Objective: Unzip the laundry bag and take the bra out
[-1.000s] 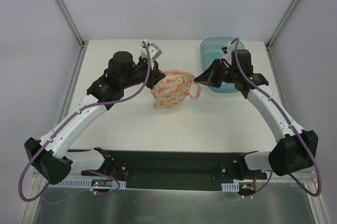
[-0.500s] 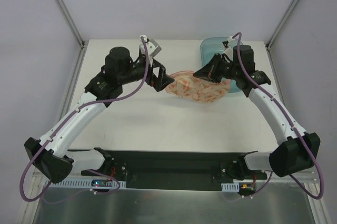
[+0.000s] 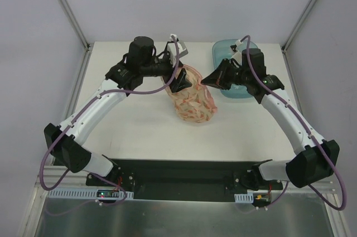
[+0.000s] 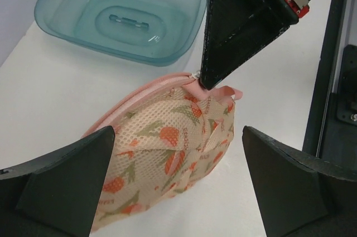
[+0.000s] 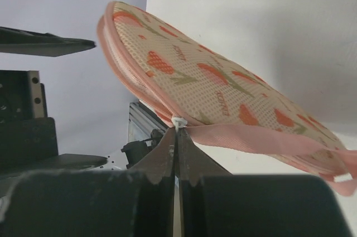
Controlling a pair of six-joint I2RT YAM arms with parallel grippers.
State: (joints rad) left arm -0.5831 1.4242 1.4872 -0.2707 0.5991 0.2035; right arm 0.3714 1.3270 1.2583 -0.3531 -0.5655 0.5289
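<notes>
The peach-orange mesh laundry bag (image 3: 196, 103) hangs above mid-table, its zip edge lifted and its lower end in the air. My right gripper (image 3: 204, 80) is shut on the small white zip pull (image 5: 178, 122) at the bag's pink edging, beside a pink loop (image 5: 251, 138). My left gripper (image 4: 177, 136) stands wide open over the bag (image 4: 167, 148), one finger on each side, touching nothing. From the left wrist, the right gripper's dark fingers (image 4: 223, 53) pinch the top edge. The bra is hidden.
A translucent teal plastic basin (image 3: 222, 52) stands at the back right, just behind the right gripper, and shows as the same basin (image 4: 122, 14) beyond the bag. Bare white table (image 3: 139, 125) lies to the left and front. Frame posts stand at the back corners.
My left gripper let go of the bag, opened wide and swung right to hover over it. The bag, still held by the right gripper, shifted right and then swung back above mid-table.
</notes>
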